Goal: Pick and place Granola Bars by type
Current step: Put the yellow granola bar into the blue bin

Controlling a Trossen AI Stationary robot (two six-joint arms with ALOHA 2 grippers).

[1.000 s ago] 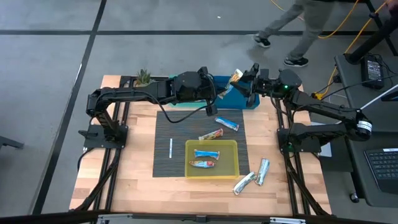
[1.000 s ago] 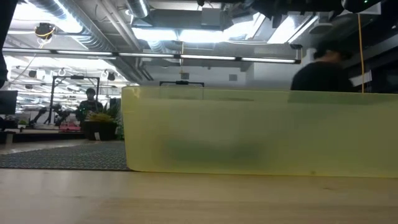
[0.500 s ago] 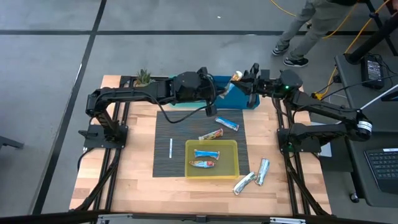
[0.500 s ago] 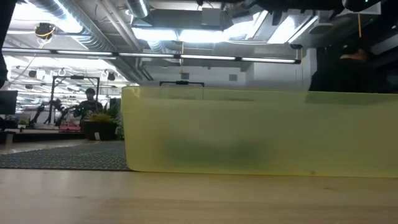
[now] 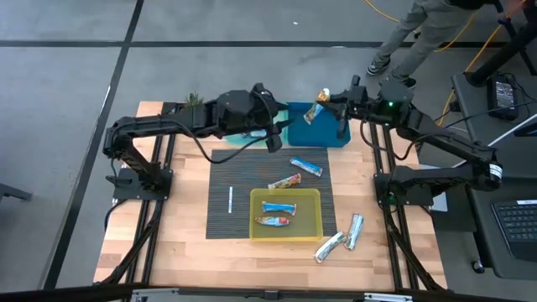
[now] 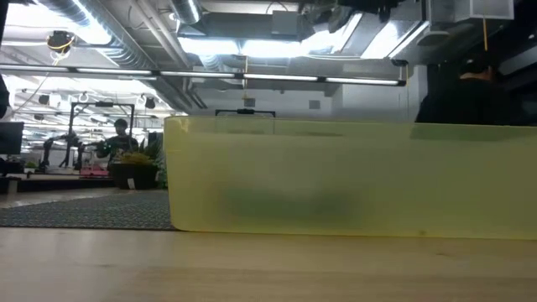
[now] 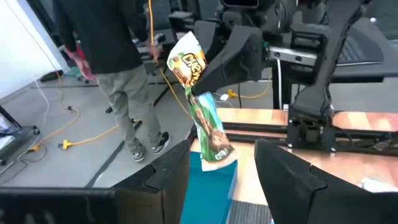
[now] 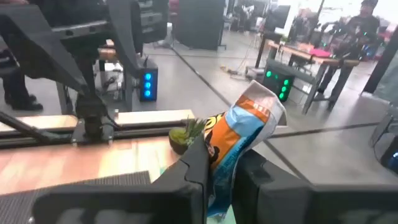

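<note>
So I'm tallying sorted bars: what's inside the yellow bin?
The yellow bin holds two granola bars: a blue bar and an orange-brown bar below it in the high view. The low view shows only a faint dark blur through the bin's cloudy wall.

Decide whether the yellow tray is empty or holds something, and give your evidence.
Not empty: the high view shows two wrapped bars lying inside the yellow tray.

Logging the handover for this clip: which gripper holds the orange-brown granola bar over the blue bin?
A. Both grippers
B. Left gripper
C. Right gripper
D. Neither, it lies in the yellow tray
C: the right gripper is shut on the orange-brown granola bar above the blue bin, while the left gripper stands open and apart from it.
</note>
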